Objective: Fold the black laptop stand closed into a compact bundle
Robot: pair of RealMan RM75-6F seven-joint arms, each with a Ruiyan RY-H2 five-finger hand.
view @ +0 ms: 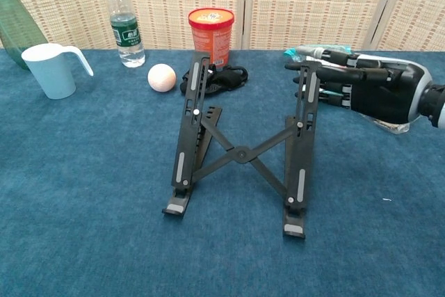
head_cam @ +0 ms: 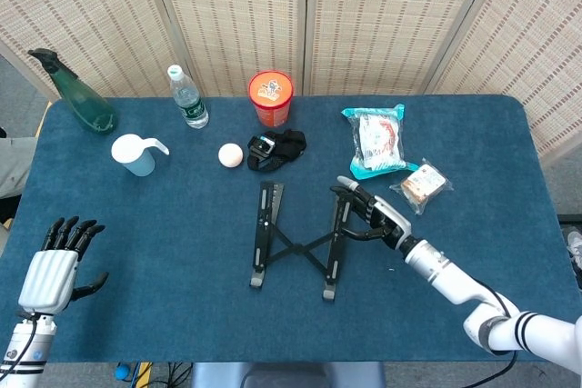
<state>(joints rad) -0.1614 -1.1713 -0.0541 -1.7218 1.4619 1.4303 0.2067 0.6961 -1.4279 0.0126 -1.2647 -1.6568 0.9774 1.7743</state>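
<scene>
The black laptop stand [head_cam: 298,244] stands unfolded mid-table, its two rails spread and joined by a crossed brace [view: 240,154]. My right hand [head_cam: 371,213] is at the upper end of the right rail, fingers stretched out and touching it from the right side [view: 361,88]; nothing shows it wrapped around the rail. My left hand [head_cam: 53,265] hovers at the table's near left corner with fingers apart, holding nothing, far from the stand. It is outside the chest view.
Along the back lie a green spray bottle [head_cam: 80,97], a water bottle [head_cam: 187,97], a pale blue cup [head_cam: 136,154], a ball [head_cam: 231,154], an orange tub [head_cam: 271,97] and a black strap bundle [head_cam: 277,146]. A snack packet [head_cam: 376,140] and wrapped bread [head_cam: 424,184] sit right of the stand.
</scene>
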